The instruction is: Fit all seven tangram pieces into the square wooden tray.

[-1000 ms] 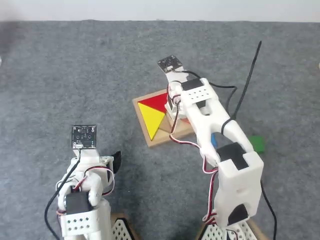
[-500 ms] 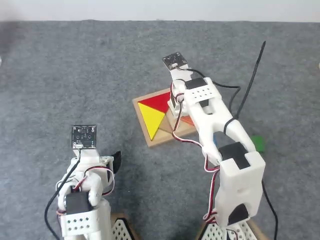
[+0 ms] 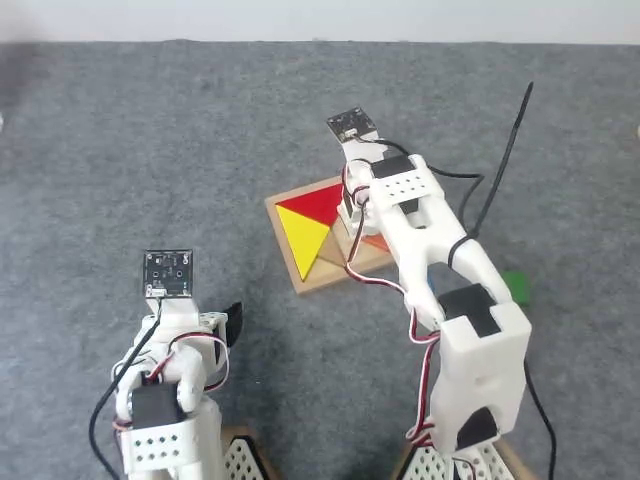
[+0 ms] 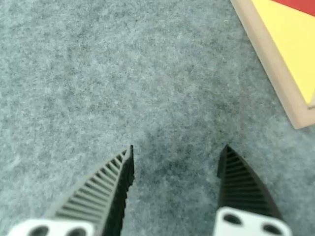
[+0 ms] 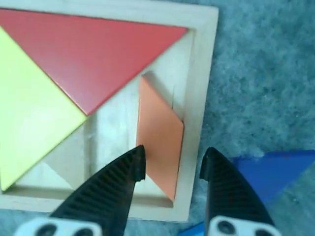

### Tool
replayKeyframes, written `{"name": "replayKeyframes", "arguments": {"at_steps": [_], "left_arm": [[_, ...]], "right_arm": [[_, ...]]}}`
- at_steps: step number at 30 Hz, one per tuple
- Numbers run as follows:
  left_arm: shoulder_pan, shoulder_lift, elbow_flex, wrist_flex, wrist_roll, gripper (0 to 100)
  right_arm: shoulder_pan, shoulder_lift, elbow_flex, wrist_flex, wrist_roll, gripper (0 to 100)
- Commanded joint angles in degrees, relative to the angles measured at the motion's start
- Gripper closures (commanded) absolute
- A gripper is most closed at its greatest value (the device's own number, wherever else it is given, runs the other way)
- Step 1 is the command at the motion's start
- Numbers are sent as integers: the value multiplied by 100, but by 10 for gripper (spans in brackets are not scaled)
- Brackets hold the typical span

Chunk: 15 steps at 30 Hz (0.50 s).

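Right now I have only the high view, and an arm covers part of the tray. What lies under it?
Observer: An orange parallelogram lies in the tray, along its wall and close to the red triangle.
Reviewer: Is the right gripper holding it?
Observer: No. The right gripper is open, with one fingertip over the parallelogram's inner edge and the other outside the tray's wall.
Reviewer: Any piece hidden outside the tray?
Observer: A blue piece lies on the carpet, just beyond that wall.
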Motion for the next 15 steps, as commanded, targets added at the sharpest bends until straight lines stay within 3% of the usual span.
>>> {"name": "replayKeyframes", "arguments": {"at_steps": [1,15], "left_arm": [[0,-123,-127,26,44,729],[0,-123,-127,26,44,729]], "right_arm": [[-13,233,-387,-57,-44,808],[189,1402,-2259,259,-352,808]]}}
